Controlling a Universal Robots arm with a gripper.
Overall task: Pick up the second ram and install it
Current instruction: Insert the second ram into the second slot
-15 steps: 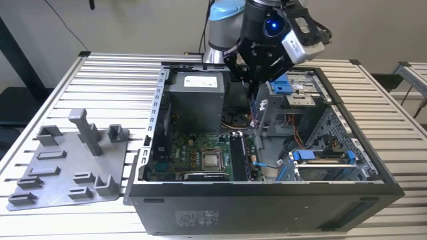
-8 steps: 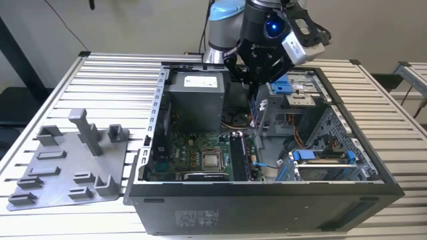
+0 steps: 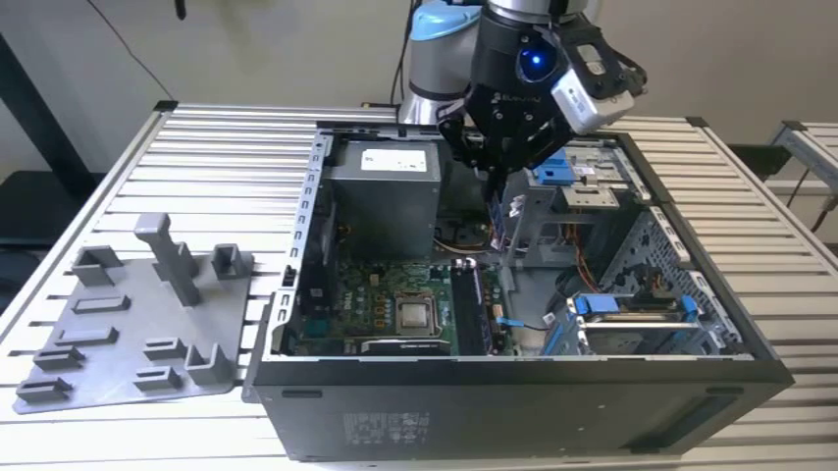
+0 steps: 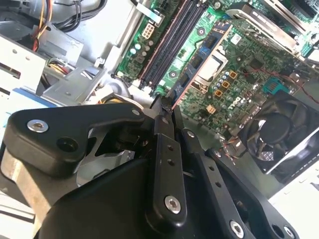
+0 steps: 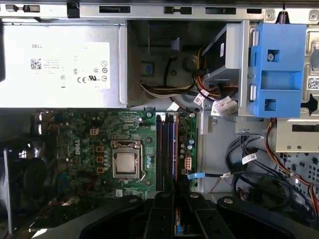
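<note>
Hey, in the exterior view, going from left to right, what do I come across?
First the grey plastic holder plate with upright blocks → grey metal power supply box → the arm's black pincer → blue-handled metal drive cage.
</note>
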